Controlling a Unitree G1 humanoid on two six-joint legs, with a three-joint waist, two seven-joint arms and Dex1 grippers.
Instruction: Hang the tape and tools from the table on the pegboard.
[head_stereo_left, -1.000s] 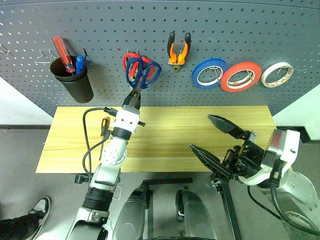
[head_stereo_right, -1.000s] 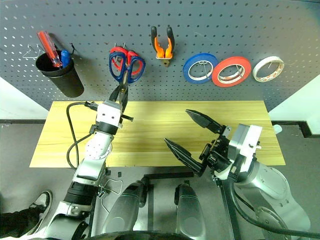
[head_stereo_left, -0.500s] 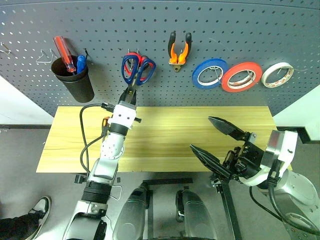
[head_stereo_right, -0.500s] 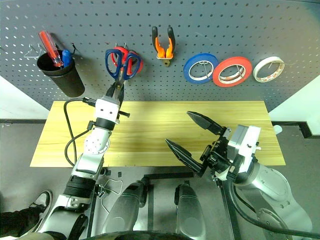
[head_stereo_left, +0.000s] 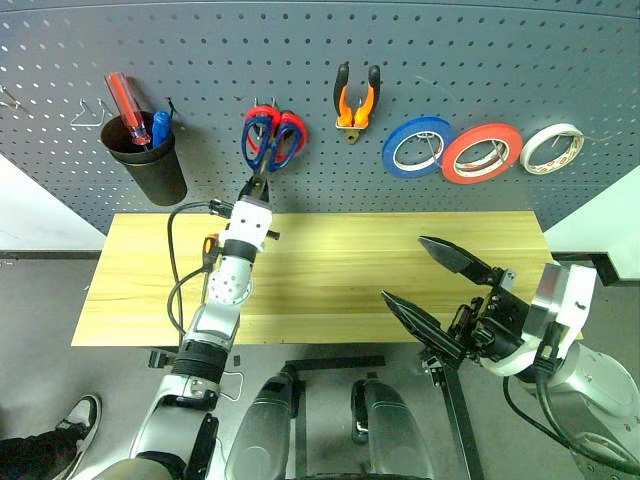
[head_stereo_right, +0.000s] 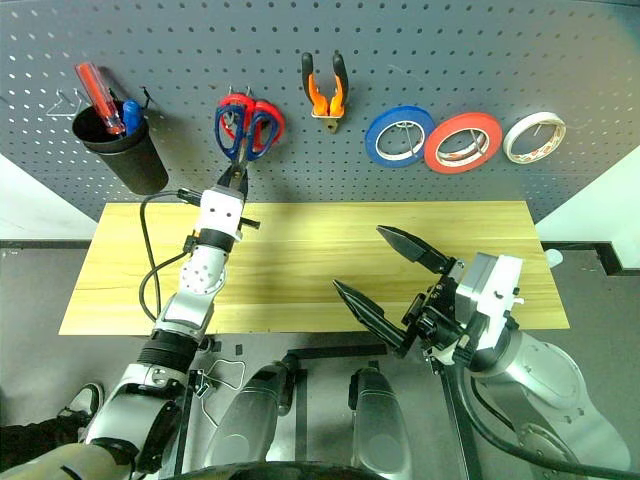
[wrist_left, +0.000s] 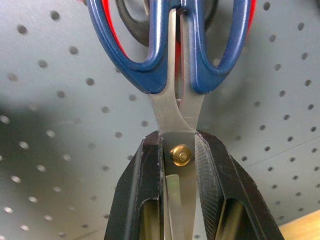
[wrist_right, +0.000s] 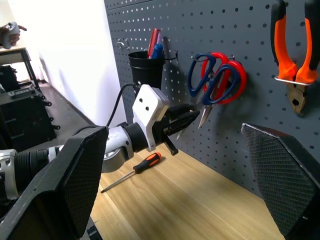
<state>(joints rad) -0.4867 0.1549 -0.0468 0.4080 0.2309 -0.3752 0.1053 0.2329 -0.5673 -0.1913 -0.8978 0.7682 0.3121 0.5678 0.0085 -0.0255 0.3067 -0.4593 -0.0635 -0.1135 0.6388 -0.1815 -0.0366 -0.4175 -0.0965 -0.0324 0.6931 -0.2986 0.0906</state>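
My left gripper (head_stereo_left: 253, 188) is shut on the blades of the dark blue scissors (head_stereo_left: 263, 148), at the pivot screw (wrist_left: 181, 154). It holds them upright with their handles (wrist_left: 150, 60) against the pegboard (head_stereo_left: 450, 60), over the red scissors (head_stereo_left: 292, 124). The orange-and-black pliers (head_stereo_left: 357, 100) hang on the board, with the red tape roll (head_stereo_left: 482, 152) further right. The slim orange-and-black screwdriver (wrist_right: 132, 171) lies on the table (head_stereo_left: 350, 270) beside my left arm. My right gripper (head_stereo_left: 403, 268) is open and holds nothing, at the table's front edge.
A black cup (head_stereo_left: 150, 170) at the board's left holds a red screwdriver (head_stereo_left: 124, 104) and a blue-handled tool. A blue roll (head_stereo_left: 418, 146) and a white roll (head_stereo_left: 555, 148) hang beside the red one. Bare wire hooks (head_stereo_left: 88, 112) sit at the far left.
My left gripper has pushed toward the board. The blue scissors have shifted left and straightened, and their handles now lie over the red scissors. The right gripper has stayed put.
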